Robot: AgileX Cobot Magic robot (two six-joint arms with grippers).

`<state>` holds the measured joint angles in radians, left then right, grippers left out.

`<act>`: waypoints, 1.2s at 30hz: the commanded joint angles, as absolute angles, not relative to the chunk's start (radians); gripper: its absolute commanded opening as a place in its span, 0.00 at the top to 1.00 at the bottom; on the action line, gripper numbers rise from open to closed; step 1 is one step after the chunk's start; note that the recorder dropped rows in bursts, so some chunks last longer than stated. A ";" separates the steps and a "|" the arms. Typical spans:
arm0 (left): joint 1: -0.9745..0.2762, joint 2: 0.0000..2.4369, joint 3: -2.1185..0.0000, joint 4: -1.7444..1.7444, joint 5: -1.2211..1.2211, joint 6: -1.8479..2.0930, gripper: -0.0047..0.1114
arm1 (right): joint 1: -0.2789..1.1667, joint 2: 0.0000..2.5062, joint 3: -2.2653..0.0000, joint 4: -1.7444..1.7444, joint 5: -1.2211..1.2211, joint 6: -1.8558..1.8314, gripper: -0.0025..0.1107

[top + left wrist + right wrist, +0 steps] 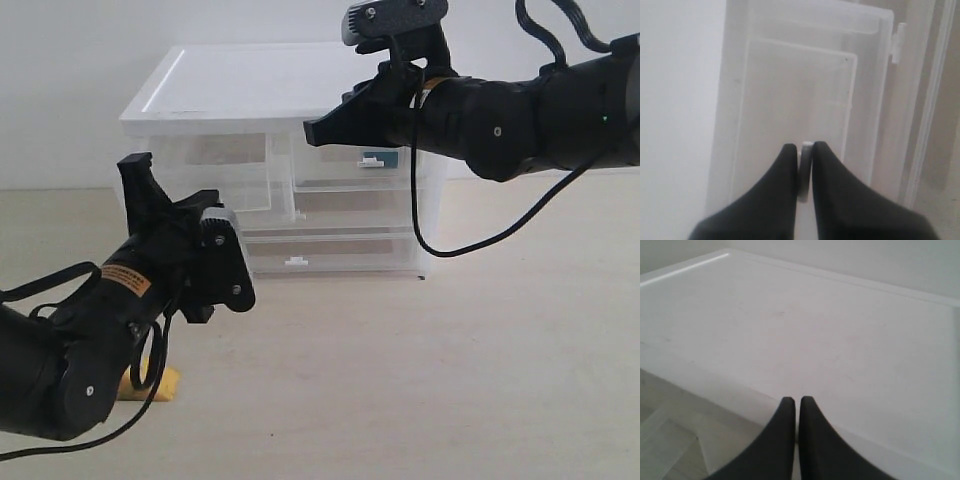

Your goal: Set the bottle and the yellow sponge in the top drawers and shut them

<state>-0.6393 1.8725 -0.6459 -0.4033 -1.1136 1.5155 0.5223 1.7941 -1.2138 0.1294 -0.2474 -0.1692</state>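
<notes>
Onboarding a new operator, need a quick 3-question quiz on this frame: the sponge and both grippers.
1. True or false: the yellow sponge is already inside a drawer.
2. The left gripper is shut on: A) a white tab handle; B) the yellow sponge; C) nothing.
3. Fill in: the right gripper, by the cabinet's white top, is ___ (open or shut).
Key: 1 false, it lies on the table. 2 A. 3 shut.
</notes>
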 commanded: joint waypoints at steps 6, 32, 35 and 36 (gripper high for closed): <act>-0.710 1.790 -0.568 -0.443 -1.084 1.503 0.92 | 0.521 1.793 -1.209 0.123 -0.194 -0.173 0.98; -0.722 1.665 -0.451 -0.455 -0.976 1.425 0.92 | 0.521 1.793 -1.209 0.123 -0.157 -0.173 0.98; -0.747 1.646 -0.441 -0.455 -0.975 1.425 0.92 | 0.521 1.793 -1.209 0.123 -0.153 -0.173 0.98; -0.754 1.641 -0.441 -0.455 -0.975 1.425 0.92 | 0.521 1.793 -1.209 0.123 -0.151 -0.173 0.98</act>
<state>-0.7295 1.6592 -0.4510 -0.4539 -0.9929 1.4593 0.5223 1.7923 -1.2138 0.1294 -0.2281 -0.1715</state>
